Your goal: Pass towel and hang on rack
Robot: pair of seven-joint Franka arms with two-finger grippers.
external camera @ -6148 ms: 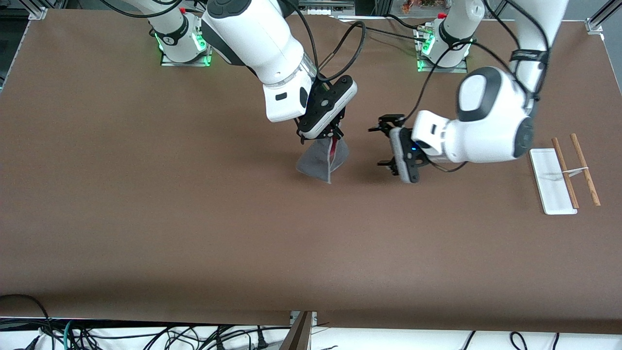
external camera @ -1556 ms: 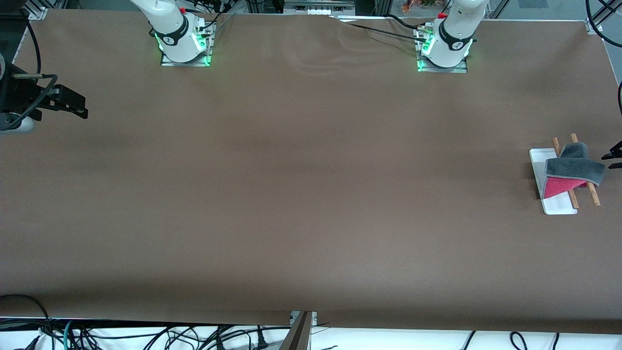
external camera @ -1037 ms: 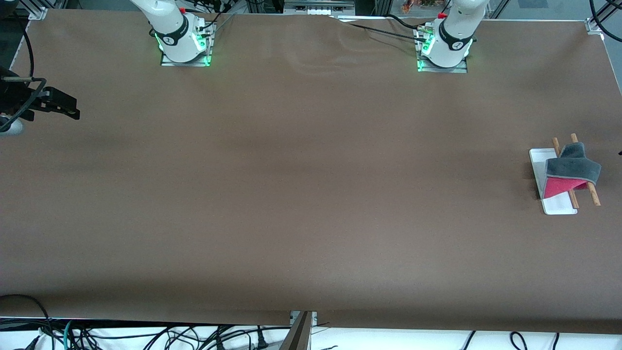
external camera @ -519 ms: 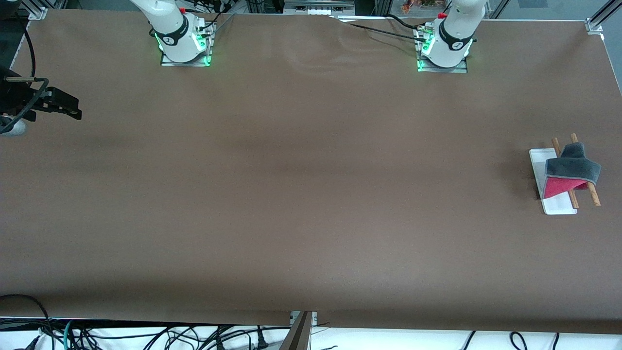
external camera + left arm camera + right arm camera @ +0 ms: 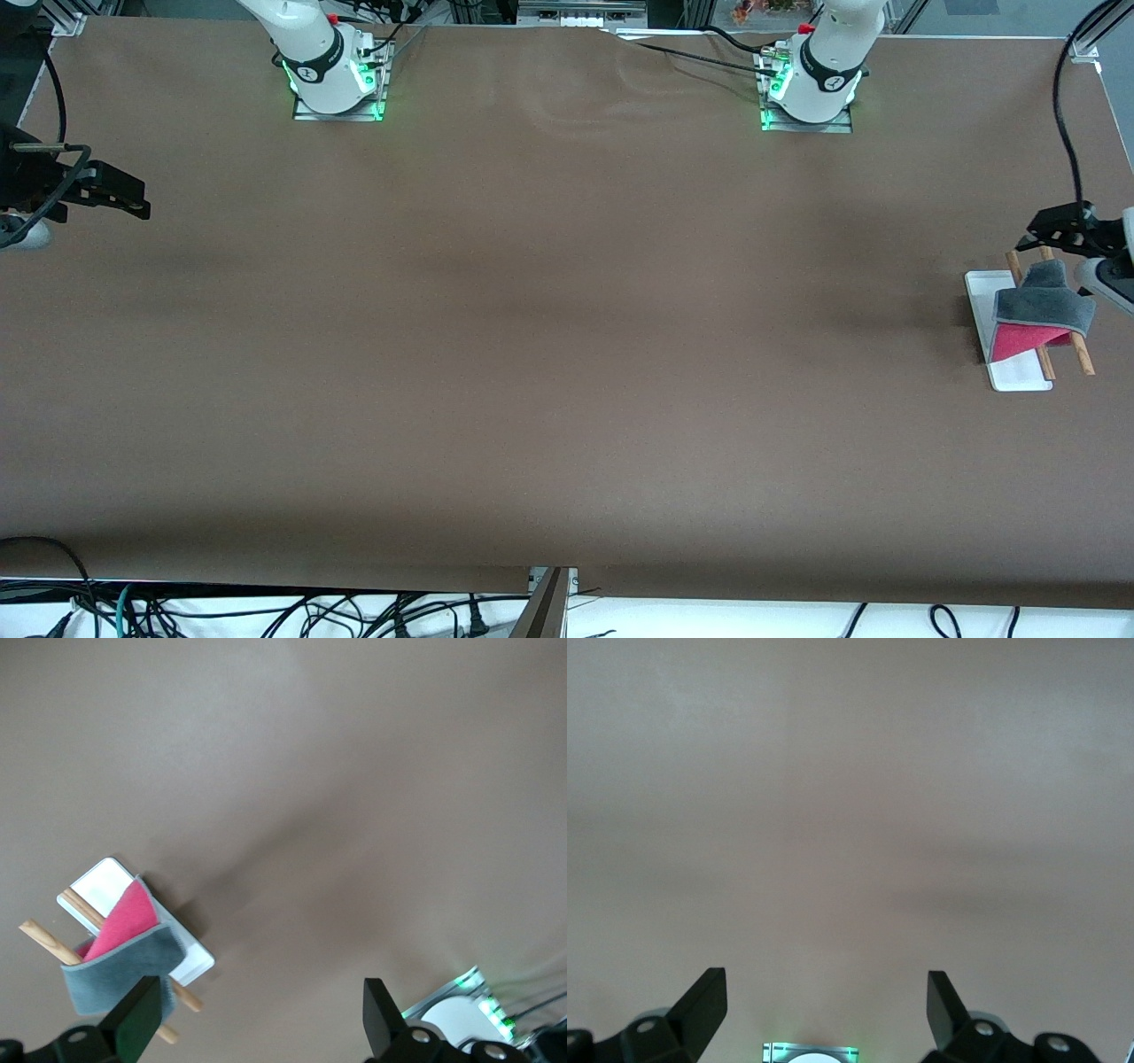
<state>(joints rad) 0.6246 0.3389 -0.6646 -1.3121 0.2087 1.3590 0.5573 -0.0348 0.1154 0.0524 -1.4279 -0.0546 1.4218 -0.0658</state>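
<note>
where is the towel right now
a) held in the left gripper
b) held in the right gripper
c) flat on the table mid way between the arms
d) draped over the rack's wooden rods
d: the towel lies folded over the two rods of the rack, grey side up with its red side showing underneath, and neither gripper holds it.

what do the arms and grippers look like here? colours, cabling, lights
Both arms are white with a black band at the base joint, on metal base plates lit green, with a small red part on top. The right gripper is black with a black cable looped beside it. The left gripper is black, with a black cable running up from it, on a white wrist. Wrist views show black, wedge-shaped fingertips.
</note>
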